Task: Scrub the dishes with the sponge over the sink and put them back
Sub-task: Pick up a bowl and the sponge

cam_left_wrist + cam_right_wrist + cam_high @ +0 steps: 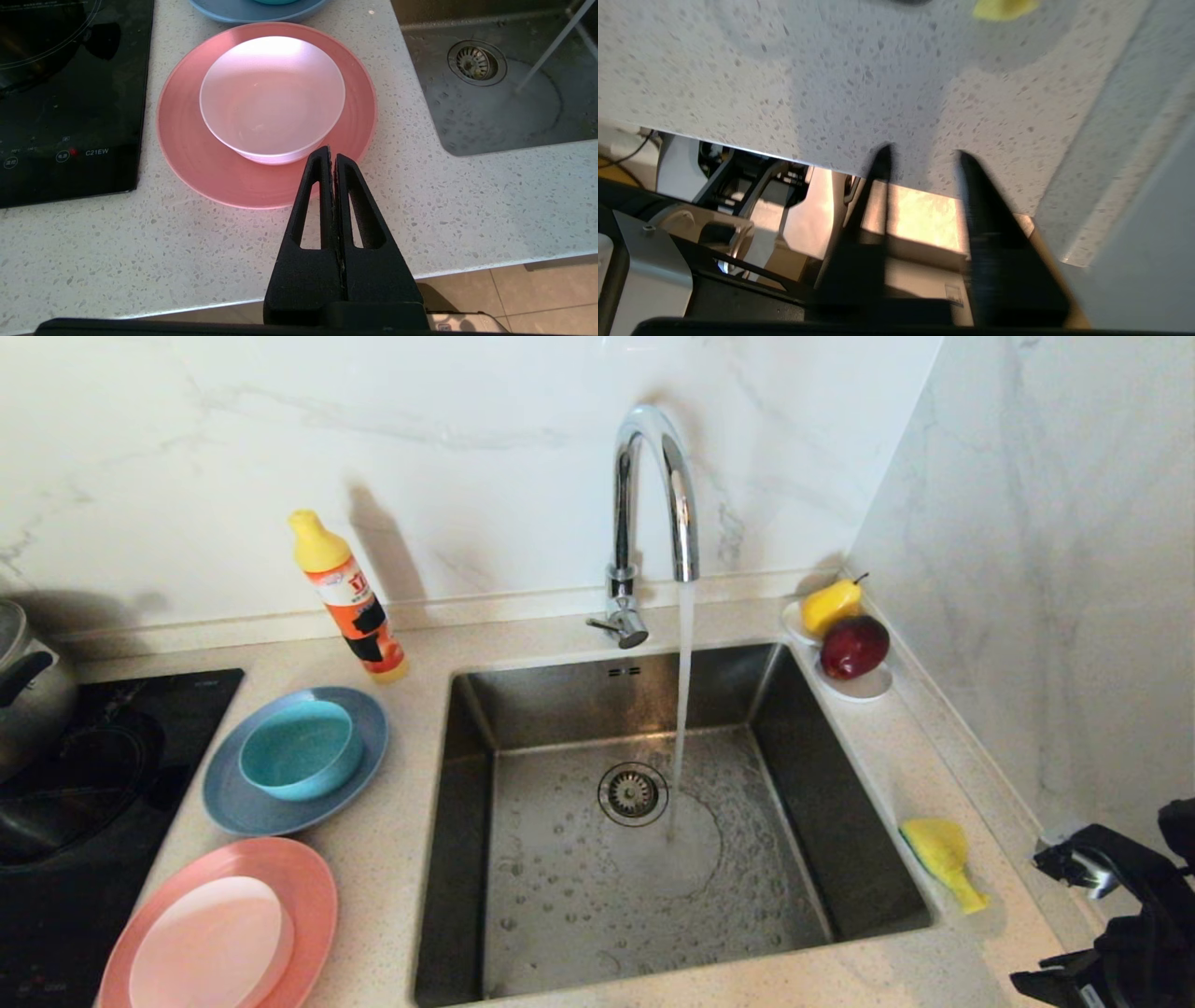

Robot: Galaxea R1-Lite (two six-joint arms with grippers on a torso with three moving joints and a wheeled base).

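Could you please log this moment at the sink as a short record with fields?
tap: chrome tap running into the sink
sponge: yellow sponge on the counter at the sink's right rim
dishes: teal bowl on grey-blue plate; pale pink bowl on salmon plate, all left of the sink
right gripper: right gripper open, empty, at the counter's front edge, short of the sponge
left gripper: left gripper shut, empty, near the salmon plate
progress: nothing picked up yet
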